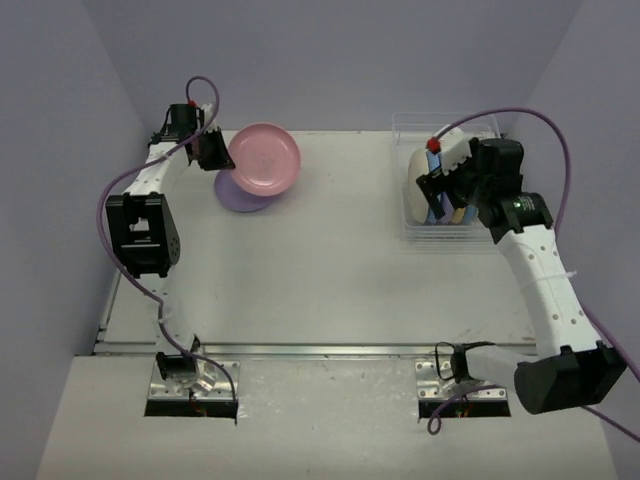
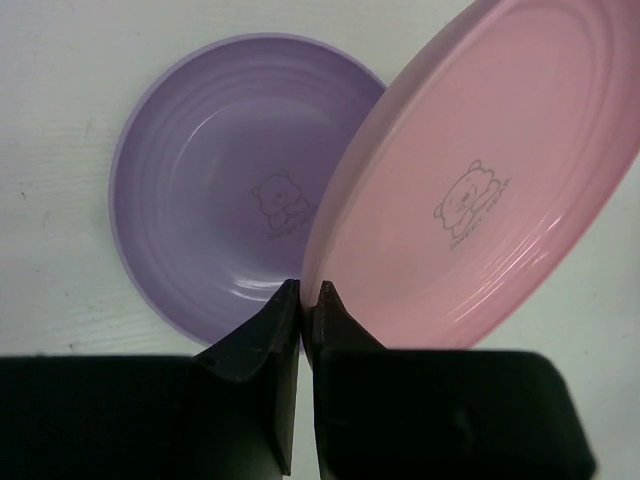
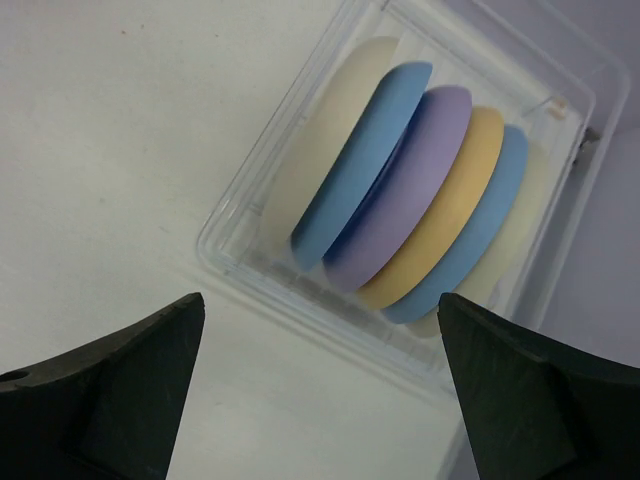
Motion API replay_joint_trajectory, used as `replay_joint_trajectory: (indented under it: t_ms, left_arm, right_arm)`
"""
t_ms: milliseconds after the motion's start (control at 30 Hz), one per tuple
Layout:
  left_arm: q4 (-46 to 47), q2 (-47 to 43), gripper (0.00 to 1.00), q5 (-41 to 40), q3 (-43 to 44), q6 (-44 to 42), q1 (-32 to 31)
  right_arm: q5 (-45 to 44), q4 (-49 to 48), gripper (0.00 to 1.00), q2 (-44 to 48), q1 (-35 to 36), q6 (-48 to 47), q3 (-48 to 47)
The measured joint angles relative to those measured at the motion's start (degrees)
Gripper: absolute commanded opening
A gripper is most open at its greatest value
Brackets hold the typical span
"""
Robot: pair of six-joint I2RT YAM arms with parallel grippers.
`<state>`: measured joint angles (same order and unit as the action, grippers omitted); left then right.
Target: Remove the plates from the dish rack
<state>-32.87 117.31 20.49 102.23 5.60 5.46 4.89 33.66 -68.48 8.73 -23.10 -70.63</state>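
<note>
Lavender plate (image 2: 200,200) underneath, pinched pink plate (image 2: 480,180) by the rim in left gripper (image 2: 308,295) — hovered right gripper (image 3: 318,305), wide open and empty, above rack (image 3: 232,225).

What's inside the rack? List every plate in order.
In the rack, plates stand on edge: cream, blue, lavender, yellow, second blue, then a pale one mostly hidden behind it. Each overlaps the next, covering most faces.
</note>
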Motion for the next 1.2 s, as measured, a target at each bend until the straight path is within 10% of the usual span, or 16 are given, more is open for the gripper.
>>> replay_joint_trajectory:
  t_ms: [467,733,1200]
  left_arm:
    - [0.7,8.5,0.02,1.1,0.8,2.2,6.0]
    - [1.4,8.5,0.55,0.8,-0.7,2.7,6.9]
    - [0.2,2.6,0.81,0.7,-4.0,1.3,6.9]
  right_arm:
    - [26.2,8.7,0.90,-4.0,-30.1,21.5,-3.0]
    - [34.1,10.6,0.68,-9.2,-35.5,25.1,-9.0]
    - [37.8,18.2,0.40,-24.7,-36.7,23.2,-27.4]
